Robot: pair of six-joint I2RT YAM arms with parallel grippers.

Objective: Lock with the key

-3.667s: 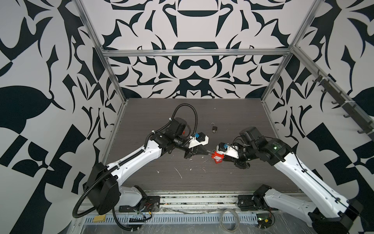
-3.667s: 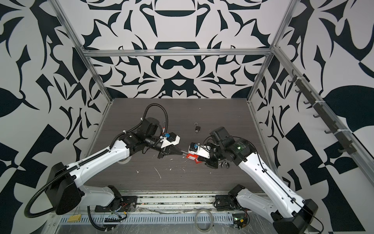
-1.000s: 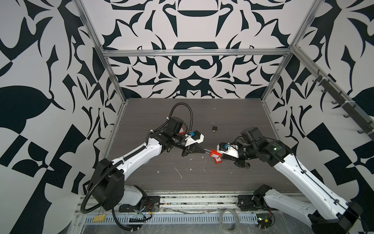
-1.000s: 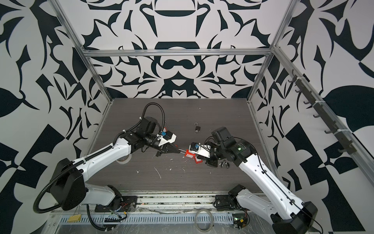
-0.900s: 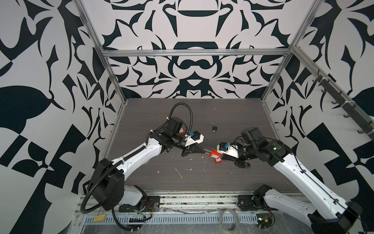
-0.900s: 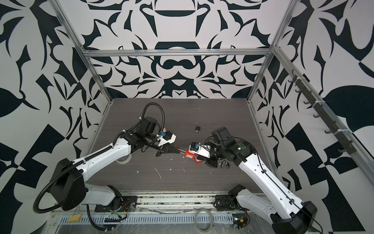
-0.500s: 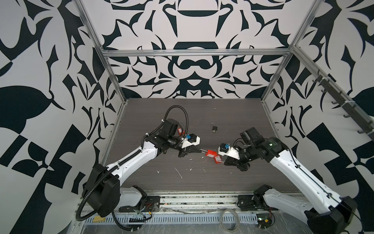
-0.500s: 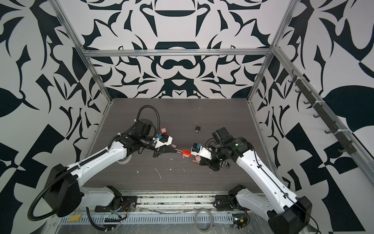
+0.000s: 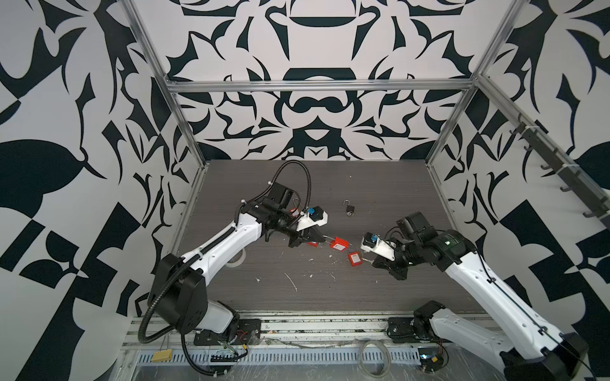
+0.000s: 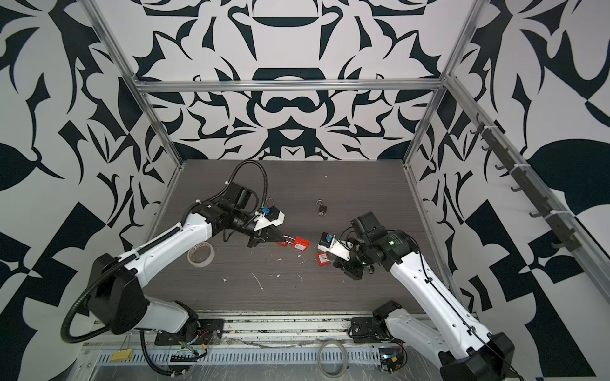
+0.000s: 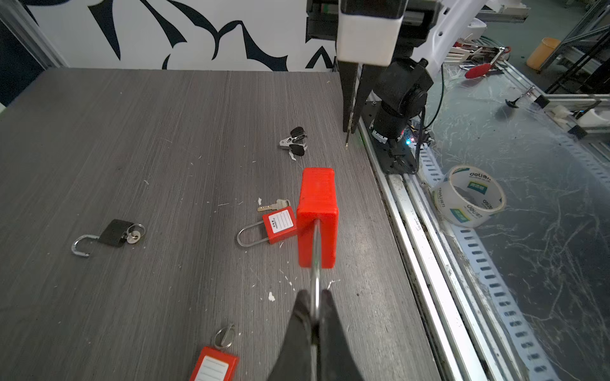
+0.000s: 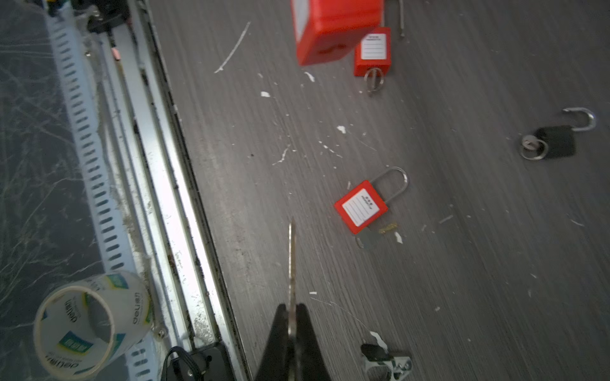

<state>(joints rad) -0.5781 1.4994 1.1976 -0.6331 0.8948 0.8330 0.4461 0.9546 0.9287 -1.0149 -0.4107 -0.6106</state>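
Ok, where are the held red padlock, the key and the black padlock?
held red padlock (image 11: 317, 211): left wrist view, red body.
key (image 12: 291, 260): right wrist view, blade.
black padlock (image 9: 350, 208): in a top view, dark body.

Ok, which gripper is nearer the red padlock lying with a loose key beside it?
Right. The right gripper, pinching a key, is close beside the loose red padlock; the left gripper, holding the raised red padlock by its shackle, is farther away.

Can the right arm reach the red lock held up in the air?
Probably yes. The left tool holds the red lock up, with only air between it and the key in the right tool.
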